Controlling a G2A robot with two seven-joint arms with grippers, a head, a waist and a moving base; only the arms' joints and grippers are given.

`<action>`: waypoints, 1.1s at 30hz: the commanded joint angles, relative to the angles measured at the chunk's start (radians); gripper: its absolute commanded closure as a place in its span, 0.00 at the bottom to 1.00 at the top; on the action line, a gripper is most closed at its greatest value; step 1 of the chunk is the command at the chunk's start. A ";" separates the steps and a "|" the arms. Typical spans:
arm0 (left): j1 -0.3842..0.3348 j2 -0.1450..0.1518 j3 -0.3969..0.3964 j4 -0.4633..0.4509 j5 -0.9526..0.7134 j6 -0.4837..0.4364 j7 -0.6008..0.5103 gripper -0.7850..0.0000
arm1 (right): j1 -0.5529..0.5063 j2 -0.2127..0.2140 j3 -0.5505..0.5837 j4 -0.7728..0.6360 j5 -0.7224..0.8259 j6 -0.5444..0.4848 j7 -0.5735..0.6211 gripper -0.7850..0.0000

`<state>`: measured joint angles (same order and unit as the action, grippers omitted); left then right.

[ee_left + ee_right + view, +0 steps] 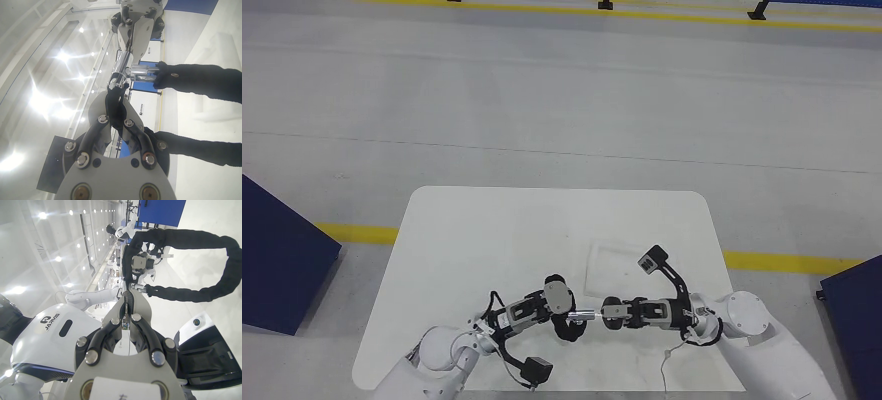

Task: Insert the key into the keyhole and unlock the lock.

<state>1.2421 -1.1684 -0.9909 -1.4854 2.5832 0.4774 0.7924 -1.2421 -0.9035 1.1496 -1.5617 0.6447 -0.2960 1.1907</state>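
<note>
Key [126, 307] sat pinched edge-on btwn the clenched fingers of the right gripper [129, 293]. Its long axis ran in line w/ that gripper, tip pointing at the chrome lock [121, 65] and reaching it (whether it sat in the keyhole, can't tell). Left gripper [115, 94] was clamped on the lock's black-sleeved end from the opposite side. A black cable [228, 256] looped out from the lock. In the top view both grippers met nose to nose above the near part of the table [492, 230].
</note>
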 commanded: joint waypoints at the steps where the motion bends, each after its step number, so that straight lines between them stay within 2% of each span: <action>1: 0.000 0.000 0.001 0.000 -0.005 -0.001 0.001 1.00 | 0.000 -0.001 0.000 0.001 0.000 -0.002 0.004 1.00; 3: 0.000 -0.001 0.001 0.001 -0.009 -0.001 0.002 1.00 | 0.000 -0.002 0.003 0.004 -0.001 -0.003 0.005 1.00; 4: 0.000 -0.001 0.002 0.001 -0.013 -0.002 0.004 1.00 | 0.000 -0.002 0.004 0.005 -0.001 -0.003 0.006 0.68; 6: -0.001 -0.001 0.002 0.002 -0.018 -0.004 0.008 1.00 | 0.000 -0.003 0.010 0.007 0.000 -0.005 0.009 0.42; 9: -0.001 -0.002 0.003 0.003 -0.037 -0.007 0.016 1.00 | -0.001 -0.002 0.020 0.010 0.001 -0.009 0.018 0.40; 10: -0.002 -0.002 0.002 0.005 -0.039 -0.007 0.018 1.00 | -0.001 -0.002 0.023 0.011 0.001 -0.011 0.020 0.42; 11: -0.002 -0.003 0.002 0.005 -0.046 -0.009 0.020 1.00 | -0.001 -0.002 0.027 0.012 0.002 -0.012 0.024 0.50; 18: -0.006 -0.004 0.002 0.011 -0.061 -0.013 0.032 1.00 | -0.003 0.000 0.054 0.031 0.001 -0.037 0.056 0.56; 23: -0.008 -0.004 0.001 0.015 -0.064 -0.014 0.033 1.00 | -0.010 0.002 0.073 0.041 0.003 -0.077 0.098 0.65; 26: -0.007 -0.005 0.000 0.015 -0.063 -0.017 0.030 1.00 | -0.017 0.003 0.083 0.043 -0.001 -0.091 0.110 0.74; 28: -0.007 -0.005 0.000 0.015 -0.063 -0.018 0.029 1.00 | -0.021 0.003 0.086 0.042 -0.004 -0.093 0.113 0.83; 30: -0.007 -0.005 -0.001 0.016 -0.061 -0.018 0.026 1.00 | -0.024 0.003 0.087 0.040 -0.008 -0.097 0.112 0.97; 31: -0.006 -0.005 -0.001 0.016 -0.061 -0.018 0.024 1.00 | -0.025 0.002 0.086 0.039 -0.010 -0.096 0.112 1.00; 33: -0.006 -0.005 -0.002 0.015 -0.057 -0.017 0.021 1.00 | -0.025 0.001 0.085 0.037 -0.013 -0.095 0.110 1.00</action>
<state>1.2356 -1.1734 -0.9926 -1.4694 2.5244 0.4594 0.8148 -1.2677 -0.9015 1.2355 -1.5237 0.6333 -0.3920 1.3019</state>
